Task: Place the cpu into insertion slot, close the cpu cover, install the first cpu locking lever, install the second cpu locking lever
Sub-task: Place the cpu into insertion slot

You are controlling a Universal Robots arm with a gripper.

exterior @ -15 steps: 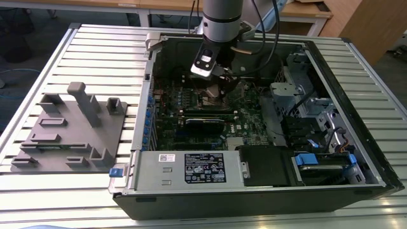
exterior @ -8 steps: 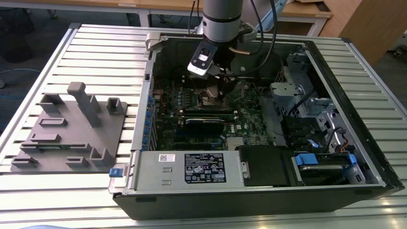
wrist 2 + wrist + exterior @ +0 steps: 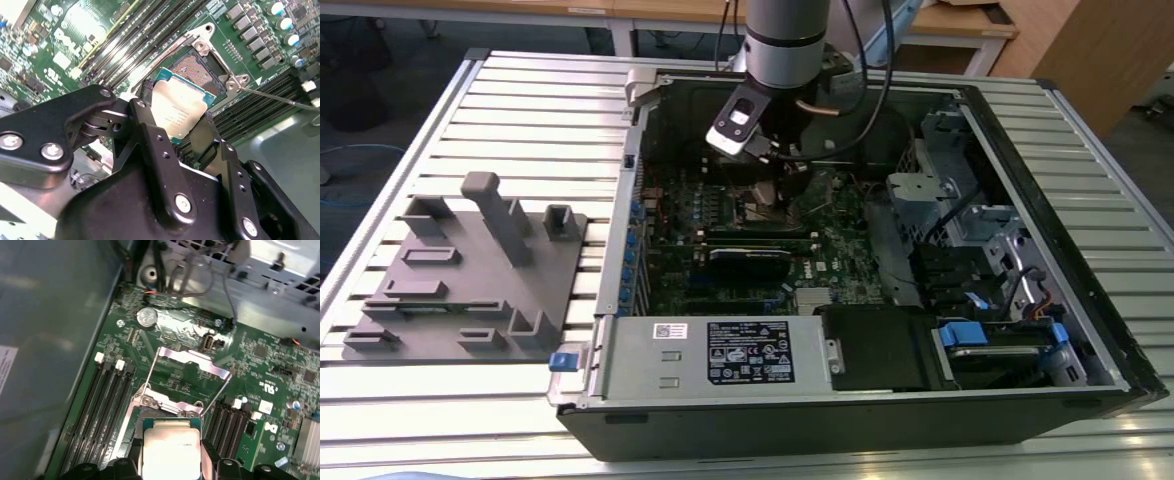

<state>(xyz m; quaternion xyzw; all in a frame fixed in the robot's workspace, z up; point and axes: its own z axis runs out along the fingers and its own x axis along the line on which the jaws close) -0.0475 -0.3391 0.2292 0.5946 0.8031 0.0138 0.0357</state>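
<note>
My gripper (image 3: 178, 131) is shut on the cpu (image 3: 176, 111), a flat square chip with a silver-grey top, gripped by two opposite edges between black fingers (image 3: 149, 137). The chip hangs just above the insertion slot (image 3: 196, 69), whose dark square bed lies partly uncovered beyond it. In the first wrist view the cpu (image 3: 172, 447) sits over the slot's silvery rim (image 3: 165, 402), and the cpu cover (image 3: 192, 360) stands raised behind it. Two thin wire locking levers (image 3: 150, 371) stand unlatched beside the socket. In the exterior view the gripper (image 3: 778, 180) hovers over the board inside the case.
Long black memory slots (image 3: 102, 400) flank the socket on both sides. The open computer case (image 3: 1107, 330) walls in the board, with a drive cage (image 3: 927, 190) on the exterior view's right. A grey fixture block (image 3: 467, 270) stands on the slatted table at the left.
</note>
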